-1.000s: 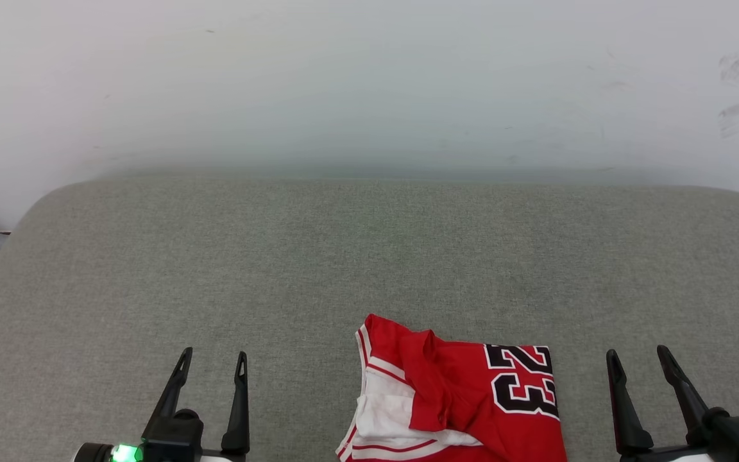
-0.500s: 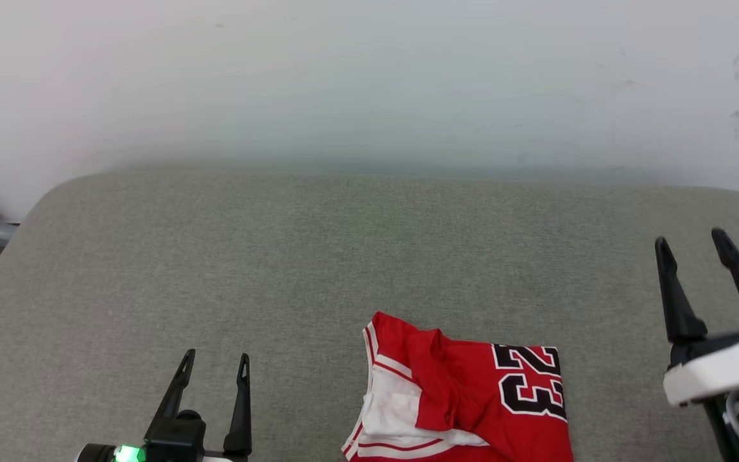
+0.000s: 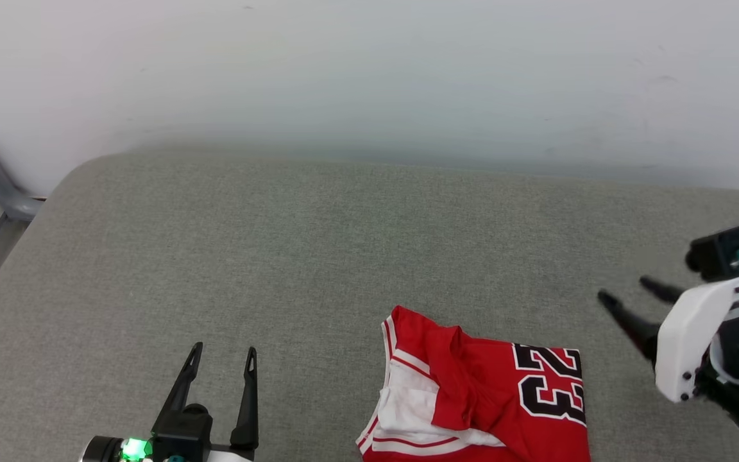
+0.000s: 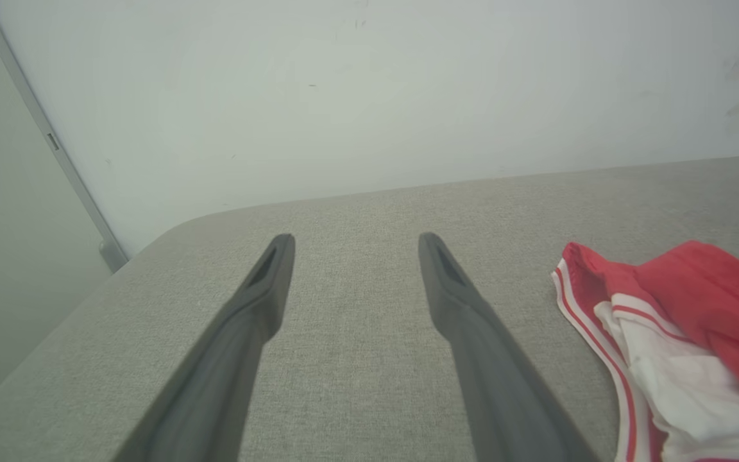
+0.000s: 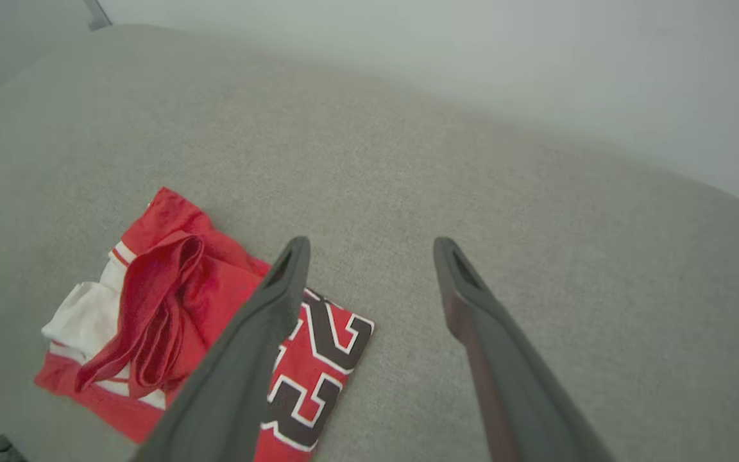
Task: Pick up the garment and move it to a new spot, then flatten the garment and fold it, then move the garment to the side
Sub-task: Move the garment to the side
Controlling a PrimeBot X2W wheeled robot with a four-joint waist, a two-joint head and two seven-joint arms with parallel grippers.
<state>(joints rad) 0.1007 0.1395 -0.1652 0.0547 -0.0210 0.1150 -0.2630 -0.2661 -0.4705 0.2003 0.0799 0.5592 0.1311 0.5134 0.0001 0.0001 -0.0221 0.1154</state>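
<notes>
Garment (image 3: 475,385) on grey cushion (image 3: 280,256)

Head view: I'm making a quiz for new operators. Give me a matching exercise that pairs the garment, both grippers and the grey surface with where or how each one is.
Column one:
1. garment
2. left gripper
3. right gripper
4. grey surface

Column two:
a. open, lower left, fingers pointing up the view
b. lies under everything, bare towards the wall
c. rumpled, bottom middle, "23" showing
d. open, at the right edge, fingers angled leftward

Pairs: 1-c; 2-a; 3-d; 4-b
</notes>
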